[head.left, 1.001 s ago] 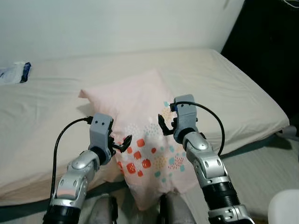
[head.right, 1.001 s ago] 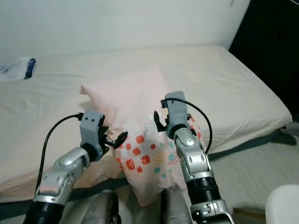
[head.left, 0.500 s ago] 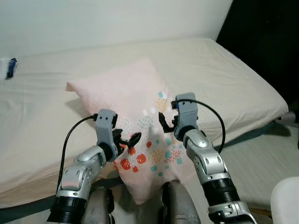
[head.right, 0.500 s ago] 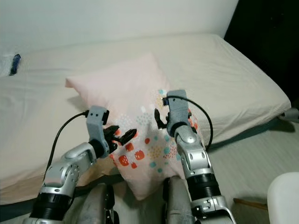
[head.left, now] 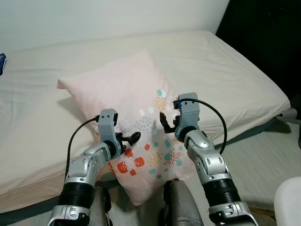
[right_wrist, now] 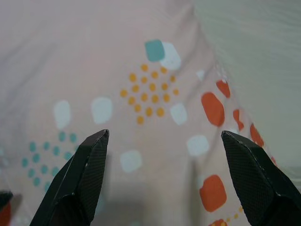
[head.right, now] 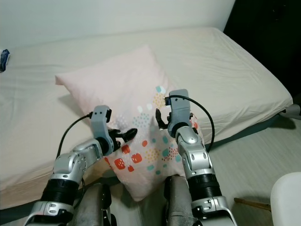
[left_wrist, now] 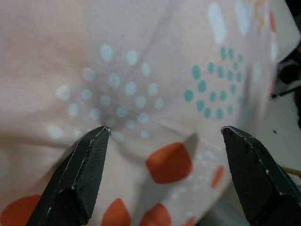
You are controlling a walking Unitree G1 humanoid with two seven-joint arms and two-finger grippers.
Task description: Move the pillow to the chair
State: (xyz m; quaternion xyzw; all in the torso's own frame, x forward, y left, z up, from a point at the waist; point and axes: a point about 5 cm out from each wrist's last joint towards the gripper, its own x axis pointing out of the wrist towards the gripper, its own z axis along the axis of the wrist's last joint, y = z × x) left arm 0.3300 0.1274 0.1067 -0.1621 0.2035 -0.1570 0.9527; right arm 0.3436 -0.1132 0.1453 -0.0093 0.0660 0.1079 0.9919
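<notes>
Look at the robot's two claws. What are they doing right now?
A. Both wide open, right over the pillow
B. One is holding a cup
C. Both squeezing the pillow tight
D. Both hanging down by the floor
A. The left gripper and right gripper both have their black fingers spread apart, with the pink patterned pillow showing in the gap between them, on the bed.

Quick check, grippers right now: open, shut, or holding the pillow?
Left gripper: open, fingers spread over the patterned pillow, holding nothing.
Right gripper: open, aimed at the pillow, holding nothing.
</notes>
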